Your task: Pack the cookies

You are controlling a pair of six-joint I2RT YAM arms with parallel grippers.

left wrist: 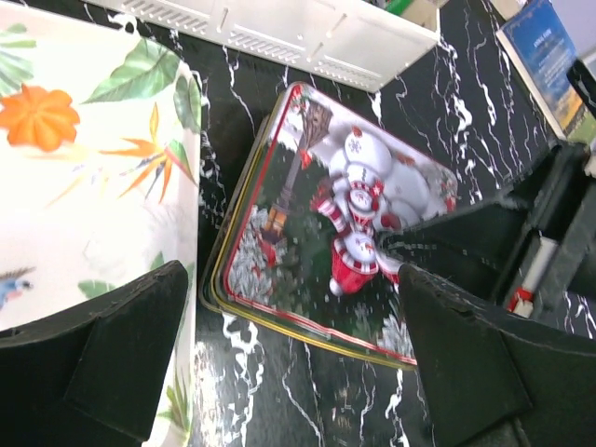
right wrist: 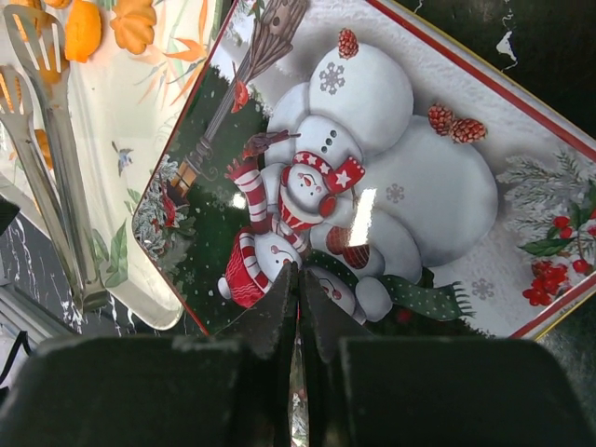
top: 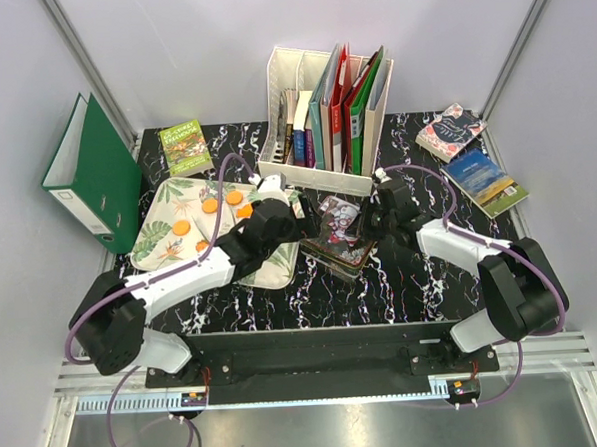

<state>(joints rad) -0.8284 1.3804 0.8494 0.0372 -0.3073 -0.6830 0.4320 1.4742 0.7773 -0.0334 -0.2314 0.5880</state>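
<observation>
The left pincer point(left wrist: 298, 358) is hanging released, its two blunt black fingers point(left wrist: 121, 363) splayed wide with nothing between them, above the seam where a tin point(left wrist: 335, 223) is lying just beside a tray point(left wrist: 112, 242). The right pincer point(right wrist: 298, 303) is clenching tip to tip directly over the tin's lid; whether it is pinching anything there, the pictures are not showing.

The tin, a glossy metal rectangle with rounded corners and a printed snowman scene, is sitting lid-on at a slant on the black, white-veined surface point(top: 402, 288), between the two arms. Its long axis appears to be running from upper left to lower right in the right wrist view.

The cookies point(top: 234, 198) are lying loose and flat on the tray, left of centre in the overhead frame. They are small, matte orange discs with scalloped, flower-like edges, well apart from the tin and on the far side of the left pincer from it. One is showing at the upper left of the left wrist view. The tray is smooth, pale and leaf-patterned, with a raised rim. A pair of steel tongs point(right wrist: 56, 140) is resting along it.

The left arm is the nearer to the cookies — any fetching is likely falling to it, reaching leftward, while the lid is looking like the obstacle to packing.
</observation>
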